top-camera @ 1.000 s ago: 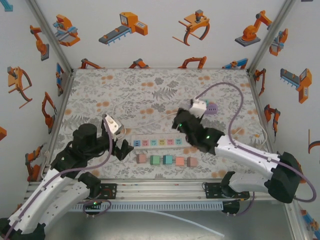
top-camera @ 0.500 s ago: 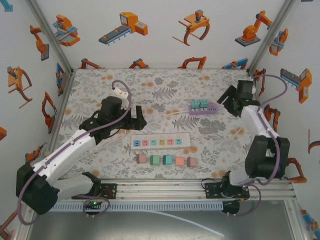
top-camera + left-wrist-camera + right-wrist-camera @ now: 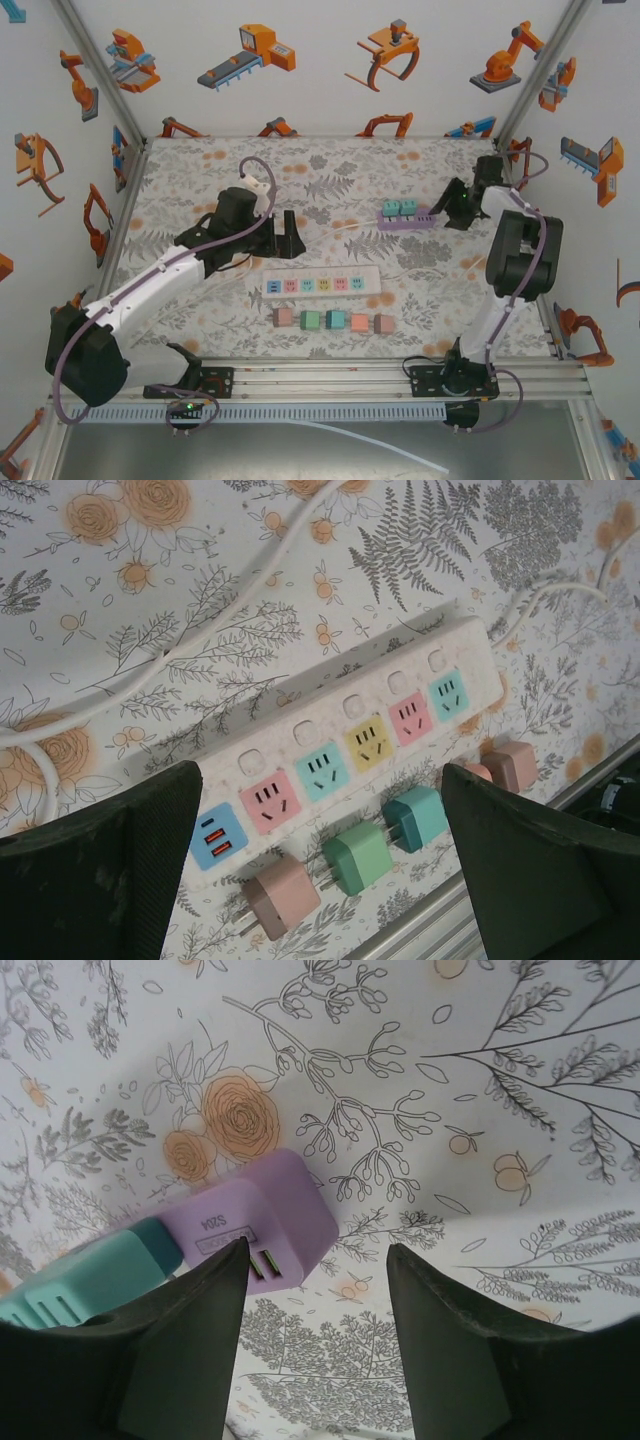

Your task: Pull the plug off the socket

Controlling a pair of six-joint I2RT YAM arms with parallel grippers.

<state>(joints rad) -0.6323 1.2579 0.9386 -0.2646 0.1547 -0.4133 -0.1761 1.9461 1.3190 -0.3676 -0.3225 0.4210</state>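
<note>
A purple socket block (image 3: pixel 418 219) lies at the back right of the table with two teal plugs (image 3: pixel 400 207) seated in it. My right gripper (image 3: pixel 450 205) sits low at the block's right end. In the right wrist view the purple socket (image 3: pixel 250 1218) and a teal plug (image 3: pixel 90 1278) lie left of my right gripper (image 3: pixel 315 1260), which is partly open with the socket's end reaching between its fingers. My left gripper (image 3: pixel 284 236) hovers over the left part of the white power strip (image 3: pixel 320 285), open wide (image 3: pixel 320 865) and holding nothing.
Several loose plugs (image 3: pixel 330 321) lie in a row in front of the white strip (image 3: pixel 350 750); a brown-pink one (image 3: pixel 280 895), a green one (image 3: pixel 360 855) and a teal one (image 3: pixel 415 818) sit between my left fingers. A white cable (image 3: pixel 150 665) runs behind the strip. Walls enclose three sides.
My right gripper has moved from near the middle of the table down to the purple socket's right end. My left gripper has shifted slightly right and stayed open.
</note>
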